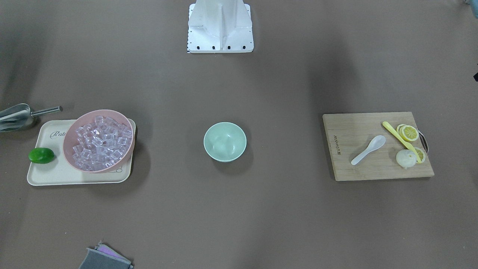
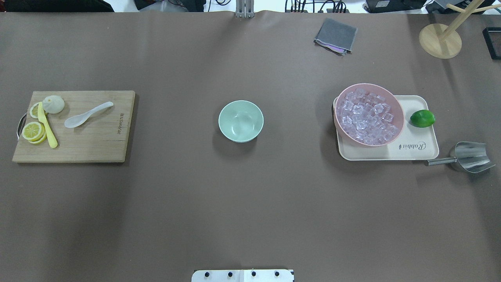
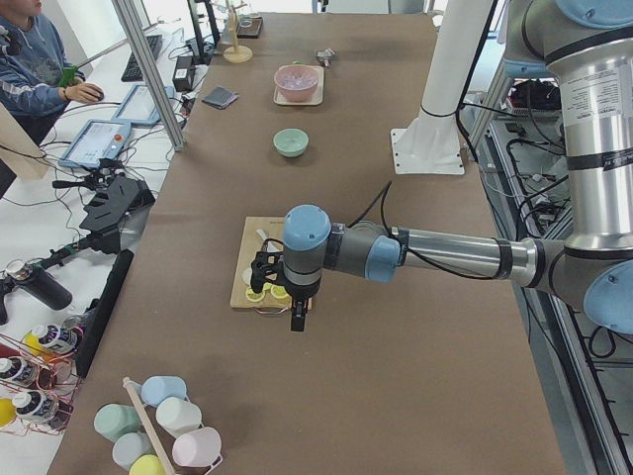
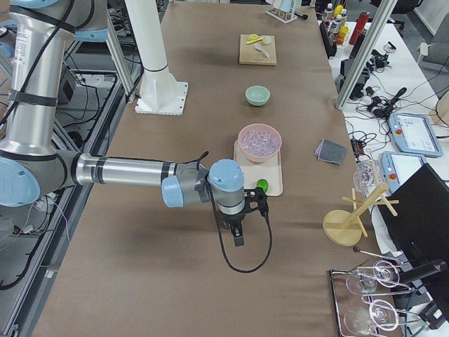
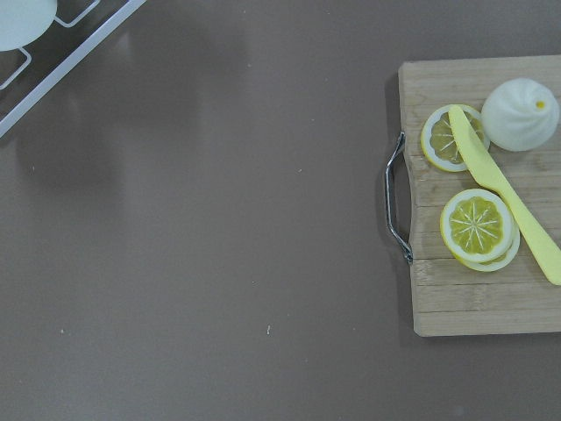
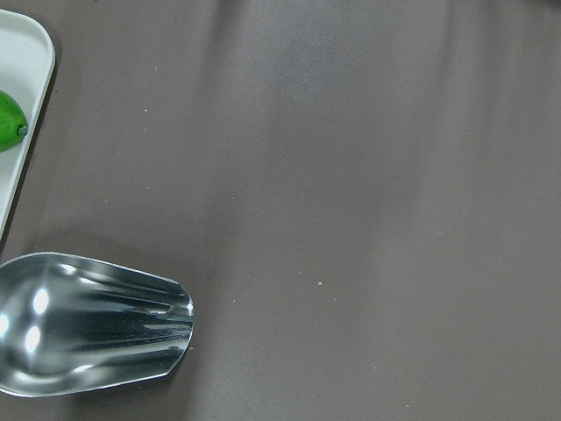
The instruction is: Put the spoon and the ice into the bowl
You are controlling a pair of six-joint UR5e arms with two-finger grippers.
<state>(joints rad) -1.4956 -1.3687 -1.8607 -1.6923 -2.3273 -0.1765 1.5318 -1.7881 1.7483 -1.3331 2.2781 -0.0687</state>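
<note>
Two grippers were out over the table. Could you read how their fingers stood?

— No. You had the left gripper only in the left side view, hanging just below the middle of the frame over the near end of the cutting board. The right gripper showed only in the right side view, low in the middle of the frame and near the tray. From those views you could not tell whether the fingers were spread or closed, but they gripped nothing.

Where did you find the spoon?

— The spoon lay flat on the board, at the right of the front-facing view, with its scoop toward the upper right. Just right of it lay the long yellow utensil, resting across the lemon slices.

And the ice?

— All the ice you could see was heaped in the pink bowl, which sat on the tray at the left of that view. A lime sat on the tray's left edge. The metal scoop lay on the table off the tray's upper left corner.

The bowl itself?

— The mint-green bowl stood upright in the middle of the frame, well apart from both the board and the tray.
</note>
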